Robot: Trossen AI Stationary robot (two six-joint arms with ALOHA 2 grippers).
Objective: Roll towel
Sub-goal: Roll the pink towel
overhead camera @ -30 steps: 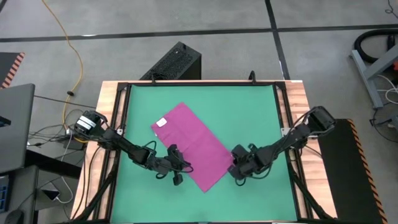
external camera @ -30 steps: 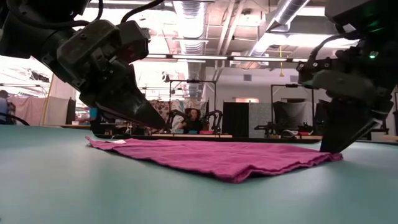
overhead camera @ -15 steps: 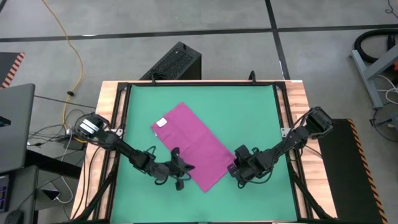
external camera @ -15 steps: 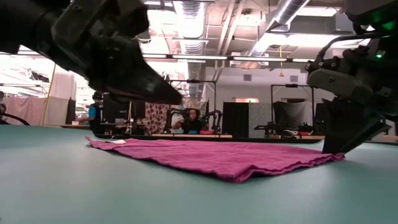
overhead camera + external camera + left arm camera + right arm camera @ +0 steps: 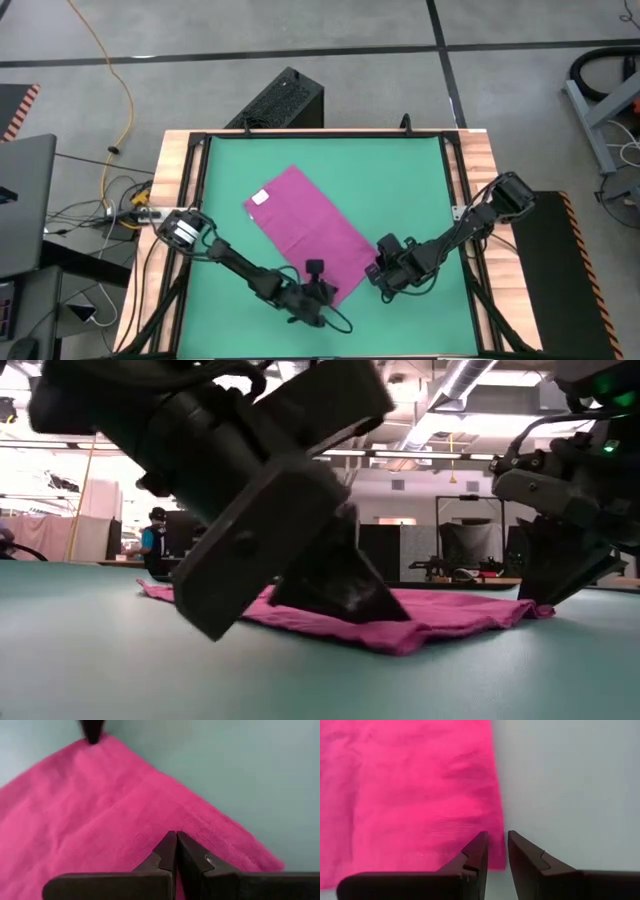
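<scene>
1. We see the soft magenta-purple rectangular towel (image 5: 308, 235) lying flat and unrolled on the green table mat (image 5: 400, 190), set diagonally, with its small white tag (image 5: 260, 197) at the far-left end.
2. Our left gripper (image 5: 322, 287) sits low at the towel's near corner, by the front edge of the mat. In the left wrist view its two dark fingers (image 5: 167, 851) are pressed tip to tip, clenched with nothing between them, and they rest over the towel's pink fabric (image 5: 100, 815) just inside that corner.
3. In the low view the left gripper (image 5: 345, 585) fills the foreground, its tip down against the towel (image 5: 450, 615).
4. Our right gripper (image 5: 374, 270) is at the towel's right-hand corner, on the mat's right side. In the right wrist view its fingers (image 5: 477, 852) stand a little apart; one finger lies over the towel's edge (image 5: 410, 795) and the other over bare mat. No cloth is pinched between them.
5. In the low view the right gripper (image 5: 545, 585) points down at the towel's end on that side.
</scene>
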